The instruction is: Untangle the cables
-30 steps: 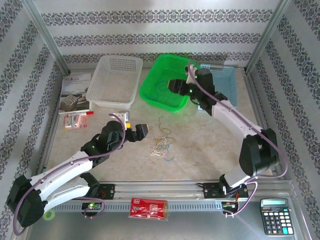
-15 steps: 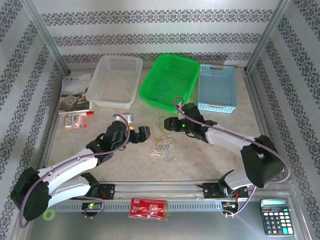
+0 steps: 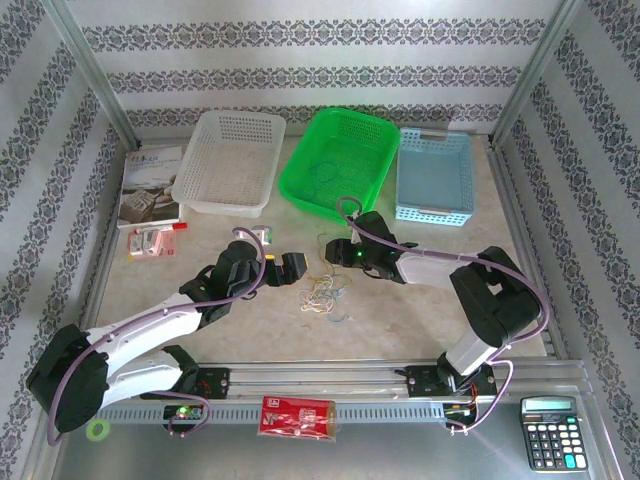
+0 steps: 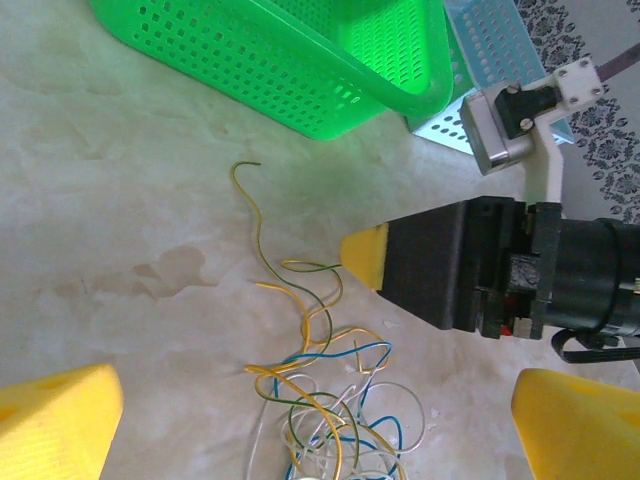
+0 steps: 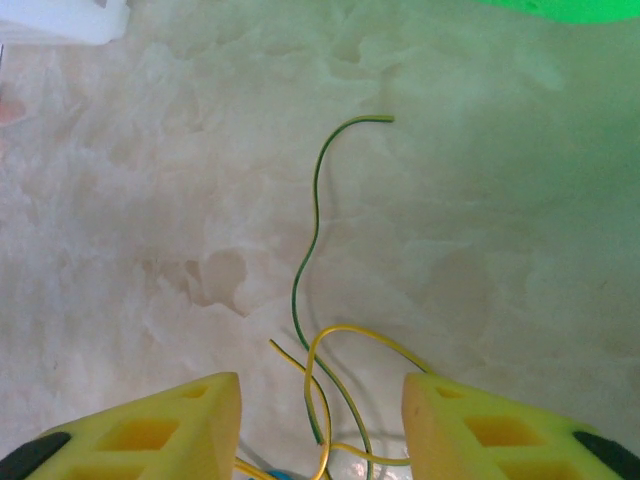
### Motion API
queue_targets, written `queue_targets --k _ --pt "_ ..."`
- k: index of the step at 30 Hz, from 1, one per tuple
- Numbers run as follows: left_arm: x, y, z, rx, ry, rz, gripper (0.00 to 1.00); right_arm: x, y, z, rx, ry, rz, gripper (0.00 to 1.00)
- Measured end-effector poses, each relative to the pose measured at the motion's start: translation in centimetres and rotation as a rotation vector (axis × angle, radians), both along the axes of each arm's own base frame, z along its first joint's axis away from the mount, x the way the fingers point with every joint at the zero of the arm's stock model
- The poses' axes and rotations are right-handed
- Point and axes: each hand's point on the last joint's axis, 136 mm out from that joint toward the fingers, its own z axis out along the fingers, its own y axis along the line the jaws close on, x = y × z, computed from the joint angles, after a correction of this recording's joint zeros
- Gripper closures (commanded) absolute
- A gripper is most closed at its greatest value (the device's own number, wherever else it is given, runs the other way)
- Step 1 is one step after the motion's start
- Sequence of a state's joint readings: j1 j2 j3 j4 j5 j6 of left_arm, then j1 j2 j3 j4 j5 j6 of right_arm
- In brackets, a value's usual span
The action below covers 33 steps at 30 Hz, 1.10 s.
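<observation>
From the top camera I see the cables [image 3: 322,290] heaped mid-table. The left gripper [image 3: 291,264] is at their 10 o'clock and the right gripper [image 3: 338,250] at 12, with the basket [image 3: 335,165] beyond. On my left wrist camera, the left gripper is spread wide above the heap, holding nothing. On my right wrist camera, the jaws stand partly apart. A green strand [image 5: 303,255] and a yellow one lie between them, unpinched.
</observation>
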<state>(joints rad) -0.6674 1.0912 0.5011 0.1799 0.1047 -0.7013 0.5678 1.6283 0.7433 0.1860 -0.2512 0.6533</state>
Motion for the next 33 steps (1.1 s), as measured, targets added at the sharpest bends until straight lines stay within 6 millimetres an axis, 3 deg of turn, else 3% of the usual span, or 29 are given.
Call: queue_targets --k 9,12,16,22,25,33 --pt "0.2 -0.5 0.3 -0.026 -0.008 -0.01 0.0 0.4 0.4 -1.2 0.012 0.022 -0.012 0.66" --pt "0.2 -0.6 0.4 -0.031 -0.008 -0.012 0.0 0.5 0.6 -1.3 0.018 0.025 -0.01 0.77" --pt "0.2 -0.6 0.3 -0.034 -0.011 -0.012 0.0 0.5 0.8 -1.2 0.03 0.026 -0.001 1.0" --pt "0.1 -0.5 -0.1 -0.03 -0.006 -0.012 0.0 0.5 1.1 -0.6 0.048 0.019 0.006 1.0" --pt "0.1 -0.5 -0.2 -0.028 -0.005 -0.012 0.0 0.5 1.3 0.7 0.071 -0.003 0.015 1.0" --pt "0.2 -0.4 -0.2 -0.008 -0.022 -0.021 0.0 0.0 1.5 8.5 0.173 -0.137 0.045 1.0"
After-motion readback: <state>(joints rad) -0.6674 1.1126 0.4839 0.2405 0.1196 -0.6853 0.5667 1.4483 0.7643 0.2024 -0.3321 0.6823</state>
